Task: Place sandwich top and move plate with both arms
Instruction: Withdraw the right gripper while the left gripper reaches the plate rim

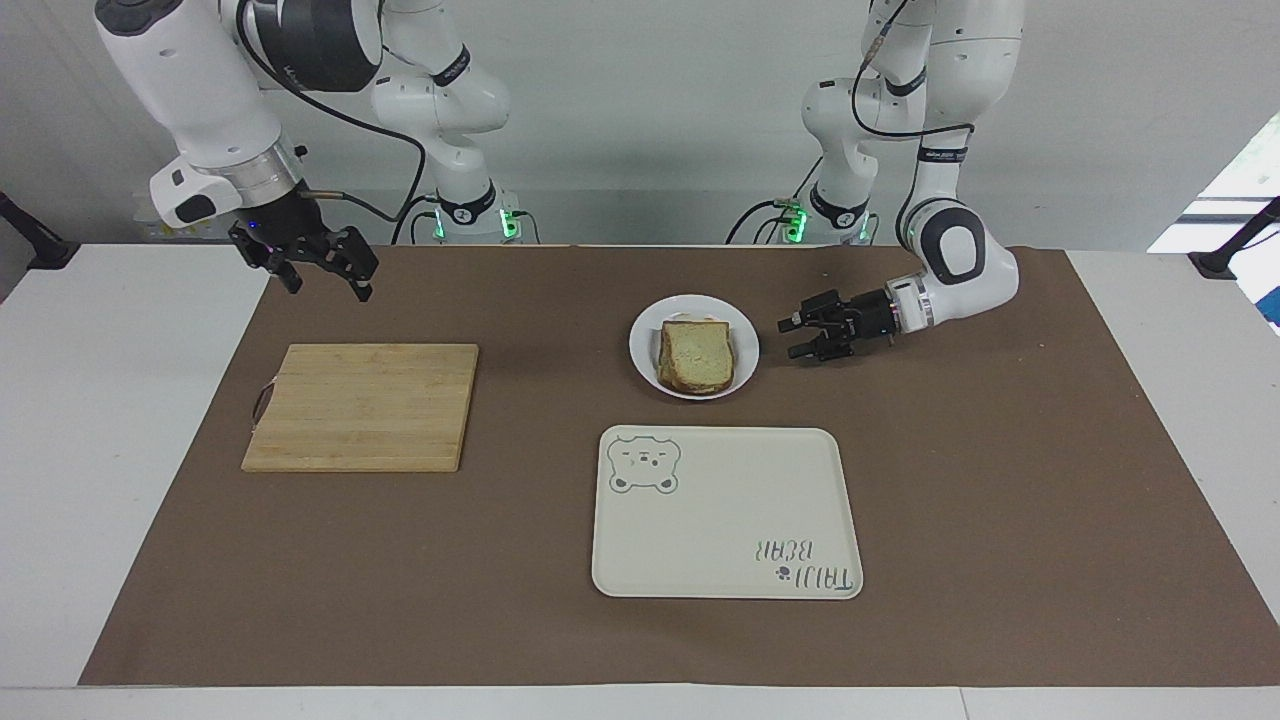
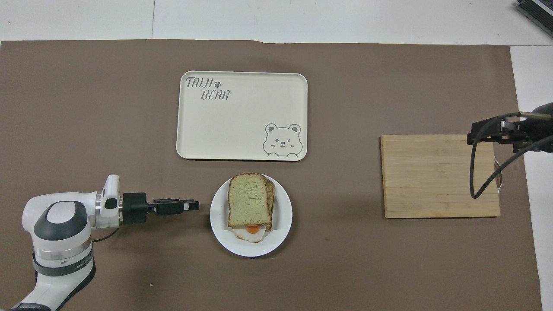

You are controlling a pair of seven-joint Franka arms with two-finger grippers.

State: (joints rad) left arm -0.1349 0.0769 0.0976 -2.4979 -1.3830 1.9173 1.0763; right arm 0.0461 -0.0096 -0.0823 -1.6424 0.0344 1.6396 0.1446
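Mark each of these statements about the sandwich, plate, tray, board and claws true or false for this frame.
1. The sandwich top lies on the stack on the plate. True.
2. The plate sits on the bear tray. False: it rests on the brown mat, nearer to the robots than the tray.
3. The left claw is low beside the plate, open, not touching it. True.
4. The right claw grips the plate's rim. False: it is open, raised above the mat, by the cutting board.
5. A bread slice lies on the cutting board. False: the board is bare.
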